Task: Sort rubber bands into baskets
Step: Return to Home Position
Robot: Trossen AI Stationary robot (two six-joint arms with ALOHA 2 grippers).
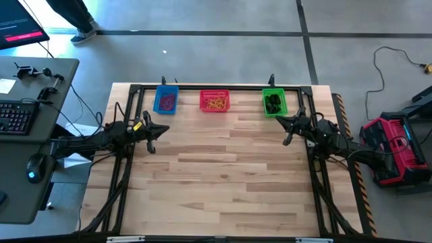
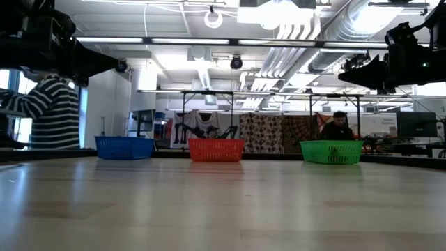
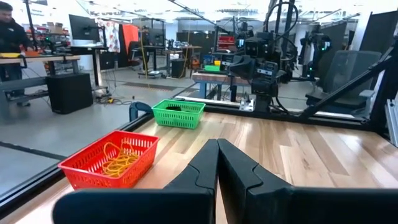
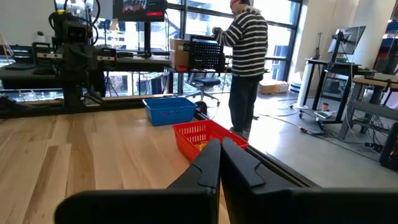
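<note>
Left gripper (image 3: 217, 149): fingers pressed together, holding nothing, raised over the table's (image 1: 223, 182) left edge, just in front of the blue basket (image 1: 166, 100).
Right gripper (image 4: 221, 149): fingers pressed together, holding nothing, raised over the right edge, just in front of the green basket (image 1: 274, 102).
Baskets: one row along the far edge, red basket (image 1: 214, 101) in the middle, all well apart.
Rubber bands: purplish bands (image 1: 167, 102) in blue; yellow and orange bands (image 1: 216, 103) in red; dark bands (image 1: 273, 103) in green.
Surroundings: black frame (image 1: 223, 86) behind the baskets; desk with keyboard (image 1: 13, 115) to the left; red-and-black case (image 1: 395, 145) on the floor to the right; person in striped top (image 4: 245, 50) beyond the blue basket.
</note>
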